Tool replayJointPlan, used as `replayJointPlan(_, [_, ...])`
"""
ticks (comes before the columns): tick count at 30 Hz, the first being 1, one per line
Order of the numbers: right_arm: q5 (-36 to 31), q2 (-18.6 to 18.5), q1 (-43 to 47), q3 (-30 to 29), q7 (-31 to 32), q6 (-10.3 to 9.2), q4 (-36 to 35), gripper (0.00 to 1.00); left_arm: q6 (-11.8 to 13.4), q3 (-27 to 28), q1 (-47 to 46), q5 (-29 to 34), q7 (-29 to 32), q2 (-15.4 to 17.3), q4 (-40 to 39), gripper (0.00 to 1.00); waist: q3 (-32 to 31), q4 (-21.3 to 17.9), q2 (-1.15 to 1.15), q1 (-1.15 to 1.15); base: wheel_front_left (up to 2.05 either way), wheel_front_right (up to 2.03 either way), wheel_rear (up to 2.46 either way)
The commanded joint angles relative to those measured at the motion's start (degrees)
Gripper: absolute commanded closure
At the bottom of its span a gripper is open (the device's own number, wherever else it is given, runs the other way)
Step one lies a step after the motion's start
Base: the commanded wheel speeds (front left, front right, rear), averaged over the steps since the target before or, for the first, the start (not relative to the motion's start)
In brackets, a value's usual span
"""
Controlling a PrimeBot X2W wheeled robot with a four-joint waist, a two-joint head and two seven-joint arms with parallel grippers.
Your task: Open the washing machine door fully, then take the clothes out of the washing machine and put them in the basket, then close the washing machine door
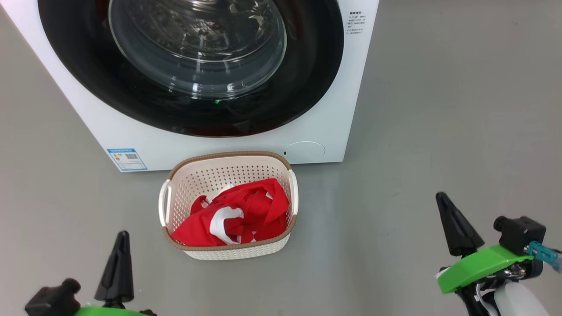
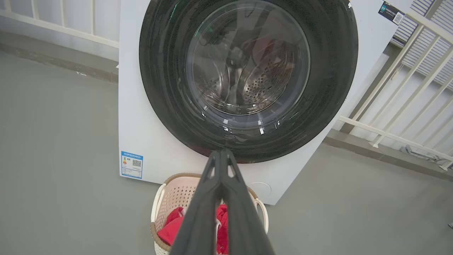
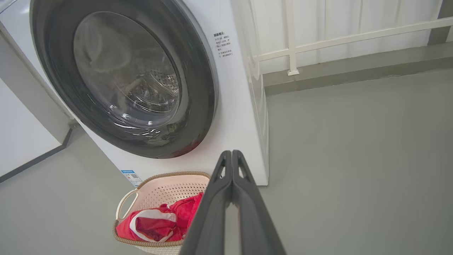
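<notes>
The big white front-loading washing machine (image 1: pixel 333 123) carries a small blue QR-code label (image 1: pixel 127 159) low on its front; tiny dark print (image 1: pixel 356 23) higher up; neither is readable.

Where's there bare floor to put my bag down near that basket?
Bare grey floor spreads right of the big white front-loading washing machine and small cream perforated basket, and left of them. Crowded: the basket holds bright red clothes, and hardly any gap separates it from the machine.
</notes>
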Motion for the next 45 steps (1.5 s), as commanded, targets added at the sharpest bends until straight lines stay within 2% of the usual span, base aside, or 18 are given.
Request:
replayJointPlan(1, [0.95, -0.56, -1.32, -0.32, 0.33, 0.00, -1.32, 1.00, -0.03, 0.48, -0.88, -0.97, 0.32, 0.66, -1.01, 1.00, -0.03, 0.00, 0.00, 0.01, 0.00, 0.00, 0.00])
replayJointPlan(5, [3.58, -0.16, -0.90, -0.78, 1.17, -0.01, -1.60, 1.00, -0.10, 0.89, -0.93, -3.50, 1.09, 0.53, -0.78, 1.00, -0.43, -0.03, 0.00, 0.13, 0.00, 0.00, 0.00])
replayJointPlan(10, [6.19, 0.24, -0.66, -1.25, 2.01, -0.01, -1.72, 1.00, -0.16, 1.30, -1.13, -6.01, 1.87, 0.40, -0.40, 1.00, -0.52, -0.04, 0.00, 0.01, 0.00, 0.00, 0.00])
replayJointPlan(45, [23.93, 3.00, 1.37, -4.53, 7.77, -0.06, -3.12, 1.00, -0.62, 4.24, -2.23, -22.99, 7.25, -0.59, 1.53, 1.00, -1.94, -0.16, 0.00, 0.00, 0.00, 0.00, 0.00])
